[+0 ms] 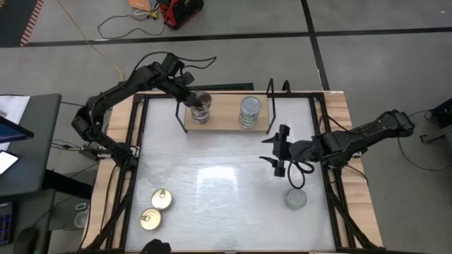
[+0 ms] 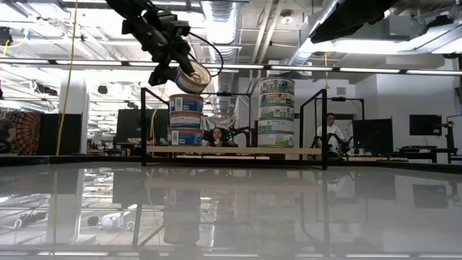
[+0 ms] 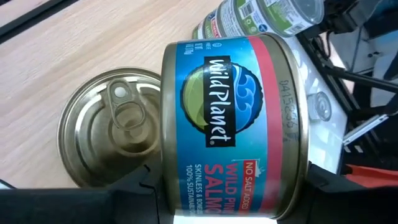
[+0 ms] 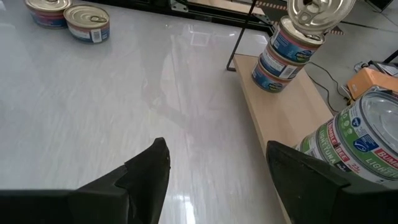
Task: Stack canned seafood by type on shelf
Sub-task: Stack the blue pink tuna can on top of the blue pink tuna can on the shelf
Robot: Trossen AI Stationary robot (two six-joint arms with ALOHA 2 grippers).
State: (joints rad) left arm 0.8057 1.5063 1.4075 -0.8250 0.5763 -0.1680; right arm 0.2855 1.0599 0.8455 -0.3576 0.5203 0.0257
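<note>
The shelf [image 1: 222, 116] stands at the table's far edge. On its wood board are a stack of three blue-labelled tins [image 2: 186, 119] on the left and a taller stack of green-labelled tins [image 2: 276, 112] on the right. My left gripper [image 2: 170, 68] is shut on a blue-and-red salmon tin [image 3: 233, 124], held tilted just over the blue stack's gold pull-tab lid [image 3: 112, 137]. I cannot tell whether its lower rim touches that lid. My right gripper [image 1: 272, 154] hangs open over the table in front of the green stack, with nothing between its fingers [image 4: 149, 168]. My left gripper pinches the salmon tin between its two fingers, one at each flat end [image 3: 166, 180], as the left wrist view shows. The fingers slant down from the table's far left. The tin is tipped on its side, with its gold lid [image 4: 317, 11] turned toward the table's right.
A silver-lidded tin [image 1: 296, 199] sits on the white tabletop near the right front. Two gold-lidded tins [image 1: 162, 199] [image 1: 150, 219] sit at the left front. The shelf's black wire ends [image 1: 270, 99] rise beside the stacks. A wide stretch of tabletop [image 1: 219, 176] lies between.
</note>
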